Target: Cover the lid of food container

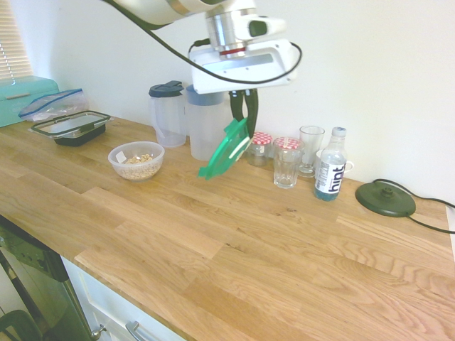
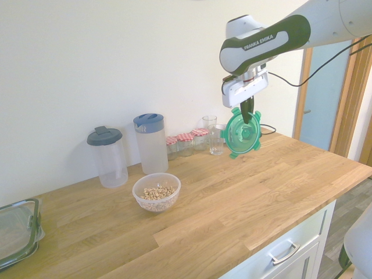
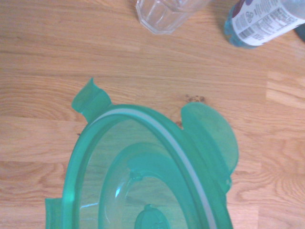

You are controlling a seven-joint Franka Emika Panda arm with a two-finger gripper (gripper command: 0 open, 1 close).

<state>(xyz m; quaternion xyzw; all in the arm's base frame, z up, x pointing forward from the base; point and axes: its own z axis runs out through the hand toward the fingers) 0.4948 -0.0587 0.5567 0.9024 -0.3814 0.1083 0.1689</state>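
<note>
The round green translucent lid (image 1: 226, 149) hangs tilted in the air above the wooden counter, and my gripper (image 1: 243, 118) is shut on its upper rim. From the other side the lid (image 2: 243, 133) faces the camera, clip tabs and pale ring showing, with the gripper (image 2: 247, 111) above it. In the wrist view the lid (image 3: 143, 176) fills the lower half. The food container (image 1: 136, 160), a small clear bowl holding cereal-like pieces, stands uncovered on the counter, well to the side of the lid and lower; it also shows as the food container (image 2: 156, 192).
Two tall clear jugs with blue lids (image 1: 168, 114) (image 1: 208, 122) stand by the wall. Beside them are three checked-lid jars (image 1: 262, 148), two glasses (image 1: 287, 165), a water bottle (image 1: 330, 169) and a black round base (image 1: 384, 198). A black-rimmed clear box (image 1: 72, 126) sits far left.
</note>
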